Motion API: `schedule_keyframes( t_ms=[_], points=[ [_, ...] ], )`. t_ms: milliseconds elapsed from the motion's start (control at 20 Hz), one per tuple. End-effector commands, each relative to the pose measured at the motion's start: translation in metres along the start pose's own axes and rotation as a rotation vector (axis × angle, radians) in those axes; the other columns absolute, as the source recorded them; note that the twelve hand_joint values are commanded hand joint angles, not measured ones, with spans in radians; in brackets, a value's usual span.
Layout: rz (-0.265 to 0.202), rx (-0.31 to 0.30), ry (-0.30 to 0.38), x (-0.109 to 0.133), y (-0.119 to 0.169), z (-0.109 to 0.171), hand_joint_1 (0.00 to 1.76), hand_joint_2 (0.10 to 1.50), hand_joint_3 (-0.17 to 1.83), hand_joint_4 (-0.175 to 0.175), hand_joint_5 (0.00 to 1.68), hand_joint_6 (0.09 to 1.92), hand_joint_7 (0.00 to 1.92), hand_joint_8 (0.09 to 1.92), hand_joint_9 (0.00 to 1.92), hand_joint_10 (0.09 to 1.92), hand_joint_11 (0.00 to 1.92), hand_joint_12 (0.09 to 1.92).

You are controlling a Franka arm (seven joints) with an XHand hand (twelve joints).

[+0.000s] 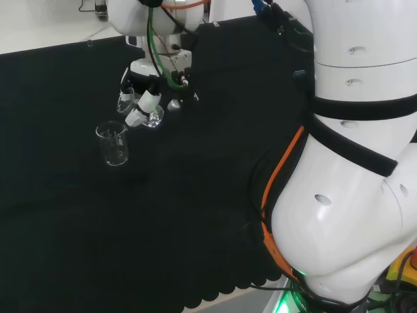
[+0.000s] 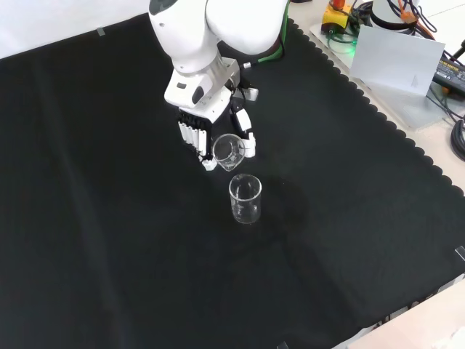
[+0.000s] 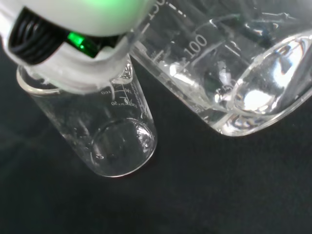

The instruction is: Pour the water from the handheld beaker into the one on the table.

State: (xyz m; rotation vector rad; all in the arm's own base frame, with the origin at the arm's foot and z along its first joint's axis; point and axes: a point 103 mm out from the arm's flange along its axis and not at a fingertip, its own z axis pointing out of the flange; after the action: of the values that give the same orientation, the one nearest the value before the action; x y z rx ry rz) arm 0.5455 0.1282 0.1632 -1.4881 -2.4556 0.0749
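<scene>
- Tilted clear glass beaker with printed graduations [image 3: 229, 73], nearest the wrist camera: held in the black and white hand [image 2: 200, 134], whose fingers are curled round it. A shallow pool of water lies in its lower corner, toward the base.
- Upright clear glass beaker [image 2: 245, 198], the receiver: stands on the black-cloth surface [image 2: 87, 240] near its middle, well in from every scalloped edge. It looks empty or nearly so; no stream of water is visible.
- Relation: in the front view the held beaker [image 2: 228, 150] hangs just above and behind the standing one, apart from it, its mouth leaning that way. In the head view the standing beaker [image 1: 113, 143] sits left of and below the hand [image 1: 140, 98].
- Step in hand, as a judgement: the tilt is begun and the pour is early or about to start.
- Next move calls for: bringing the lip squarely over the receiver's mouth, then tipping further without knocking its rim.
- Room: bare cloth lies all around both beakers, so nothing crowds the wrist's turn. Misalignment risks a spill.
</scene>
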Motion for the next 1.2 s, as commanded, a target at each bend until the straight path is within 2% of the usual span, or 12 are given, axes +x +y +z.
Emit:
schedule_keyframes(
  t_ms=[50, 600, 1200],
  points=[
    [0.014, 0.059, -0.062, 0.007, 0.004, 0.003, 1.15, 0.58, 0.87, 0.019, 1.2, 0.91, 1.56, 0.7, 1.43, 0.75, 1.29, 0.79],
    [0.014, 0.155, -0.161, 0.012, 0.007, -0.005, 1.15, 0.58, 0.87, 0.014, 1.2, 0.91, 1.55, 0.71, 1.43, 0.76, 1.29, 0.78],
    [0.007, 0.202, -0.232, 0.023, 0.002, -0.015, 1.15, 0.58, 0.87, 0.013, 1.2, 0.91, 1.55, 0.72, 1.43, 0.77, 1.29, 0.78]
  ],
)
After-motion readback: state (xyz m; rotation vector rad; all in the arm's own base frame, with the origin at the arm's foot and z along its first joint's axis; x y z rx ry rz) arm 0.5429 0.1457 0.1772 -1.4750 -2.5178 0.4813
